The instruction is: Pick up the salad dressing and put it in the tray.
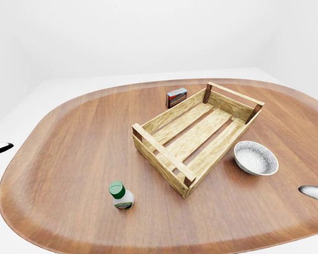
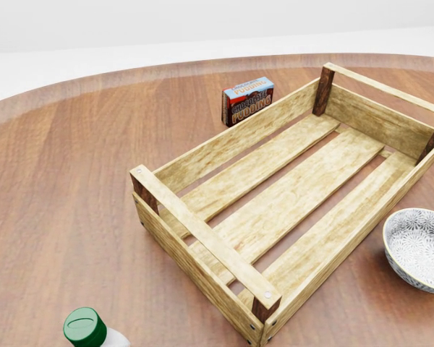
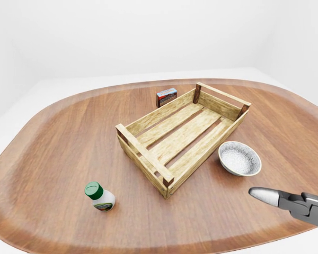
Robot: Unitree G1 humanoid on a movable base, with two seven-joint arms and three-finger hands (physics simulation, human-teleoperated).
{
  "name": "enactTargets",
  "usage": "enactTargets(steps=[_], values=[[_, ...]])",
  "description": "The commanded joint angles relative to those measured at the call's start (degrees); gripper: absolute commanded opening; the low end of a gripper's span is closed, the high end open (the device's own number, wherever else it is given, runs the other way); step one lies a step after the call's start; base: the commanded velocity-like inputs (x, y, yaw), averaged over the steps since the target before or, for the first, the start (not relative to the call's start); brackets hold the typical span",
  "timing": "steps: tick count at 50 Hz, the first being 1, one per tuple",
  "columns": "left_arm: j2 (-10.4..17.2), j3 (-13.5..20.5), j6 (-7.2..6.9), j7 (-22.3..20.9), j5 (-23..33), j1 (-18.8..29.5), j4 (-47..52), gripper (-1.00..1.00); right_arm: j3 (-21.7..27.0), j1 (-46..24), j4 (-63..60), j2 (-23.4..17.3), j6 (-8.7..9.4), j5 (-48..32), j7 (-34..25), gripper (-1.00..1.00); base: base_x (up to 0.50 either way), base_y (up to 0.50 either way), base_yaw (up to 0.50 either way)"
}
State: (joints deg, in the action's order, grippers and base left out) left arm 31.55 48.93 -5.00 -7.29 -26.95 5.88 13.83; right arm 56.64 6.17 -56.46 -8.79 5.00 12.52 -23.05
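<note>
Wooden slats make up your tray (image 1: 201, 135), which sits empty near the middle of the round table (image 1: 69, 137). Your salad dressing (image 3: 99, 197), a small white bottle with a green cap, stands upright on the table toward the lower left of the right-eye view, well apart from the tray. A patterned bowl (image 3: 239, 158) rests just beside the tray's right side, and a pudding box (image 2: 247, 100) stands near its upper left wall. Your right hand (image 3: 286, 201) reaches in from the lower right, holding nothing; whether its fingers are spread or curled cannot be told. Only a dark sliver of your left hand (image 1: 0, 148) shows at the left edge of the left-eye view.
</note>
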Motion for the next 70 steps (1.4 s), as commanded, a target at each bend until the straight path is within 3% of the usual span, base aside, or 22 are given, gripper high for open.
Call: enactTargets(steps=[1, 5, 9, 16, 17, 18, 22, 26, 29, 36, 42, 51, 54, 58, 63, 70], values=[[0.0, 0.1, 0.0, -0.1, 0.0, 0.0, 0.3, 1.0, 1.2, 0.1, 1.1, 0.0, 0.0, 2.9, 1.7, 1.0, 0.0, 0.0, 0.0], [0.0, 0.0, 0.0, -0.1, 0.0, 0.1, 0.1, 1.0, 1.1, 0.2, 1.0, -0.4, 0.0, 3.3, 2.4, 1.0, 0.0, 0.0, 0.0], [0.0, -0.1, 0.0, -0.1, 0.1, 0.1, 0.1, 1.0, -1.5, 0.8, 0.6, -0.7, 0.0, 1.6, -1.3, 1.0, 0.29, -0.03, 0.0], [-0.1, -0.5, 0.0, -0.2, 0.4, 0.2, -0.7, 1.0, -0.9, 0.6, 0.6, 0.1, 0.0, 0.5, -2.0, 1.0, 0.5, -0.05, 0.0], [0.1, -0.1, 0.0, -0.7, -2.4, 0.0, -0.6, 1.0, -50.5, -40.7, 6.4, -23.7, 0.0, -10.1, 0.6, 1.0, 0.0, 0.0, 0.0], [0.0, -0.6, 0.0, -1.2, -1.9, -0.3, -0.4, 1.0, -62.1, -49.6, 13.5, -17.8, 0.0, -15.5, 2.8, 1.0, 0.0, 0.0, 0.0], [-0.2, -0.6, 0.0, -1.4, -1.5, -0.2, -0.4, 1.0, -64.9, -49.4, 15.9, -11.2, 0.0, -31.2, -8.4, 1.0, 0.0, 0.0, 0.0], [-0.3, -0.5, 0.0, -1.7, -1.4, -0.2, -0.4, 1.0, -64.3, -48.0, 16.8, -4.3, 0.0, -42.7, -16.9, 1.0, 0.0, 0.0, 0.0], [-0.4, -0.6, 0.0, -1.7, -1.1, -0.2, -0.4, 1.0, -63.1, -47.7, 17.4, 0.2, 0.0, -47.4, -16.9, 1.0, 0.0, 0.0, 0.0], [-0.6, -0.8, 0.0, -1.9, -1.1, -0.1, -0.3, 1.0, -64.0, -47.4, 19.6, 5.7, 0.0, -55.4, -16.9, 1.0, 0.0, 0.0, 0.0], [-0.6, -0.9, 0.0, -1.8, -1.0, -0.1, -0.4, 1.0, -68.3, -46.4, 22.4, 12.6, 0.0, -61.6, -16.9, 1.0, 0.0, 0.0, 0.0], [-0.7, -1.1, 0.0, -2.0, -0.7, -0.1, -0.9, 1.0, -73.9, -41.2, 32.3, 23.0, 0.0, -64.5, -16.9, 1.0, 0.0, 0.0, 0.0], [-0.7, -1.0, 0.0, -2.2, -0.7, -0.2, -1.0, 1.0, -78.4, -36.9, 33.7, 26.9, 0.0, -65.7, -16.9, 1.0, 0.0, 0.0, 0.0], [-0.7, -1.0, 0.0, -2.3, -0.7, -0.3, -1.3, 1.0, -84.0, -30.0, 35.4, 28.8, 0.0, -67.6, -16.9, 1.0, 0.0, 0.0, 0.0], [-0.8, -1.0, 0.0, -2.4, -0.7, -0.4, -1.3, 1.0, -86.4, -25.5, 39.3, 28.8, 0.0, -67.4, -16.9, 1.0, 0.0, 0.0, 0.0], [-1.1, -1.2, 0.0, -2.8, -0.5, -0.5, -1.4, 1.0, -85.7, -22.3, 50.5, 27.9, 0.0, -62.8, -16.9, 1.0, 0.0, 0.0, 0.0]])
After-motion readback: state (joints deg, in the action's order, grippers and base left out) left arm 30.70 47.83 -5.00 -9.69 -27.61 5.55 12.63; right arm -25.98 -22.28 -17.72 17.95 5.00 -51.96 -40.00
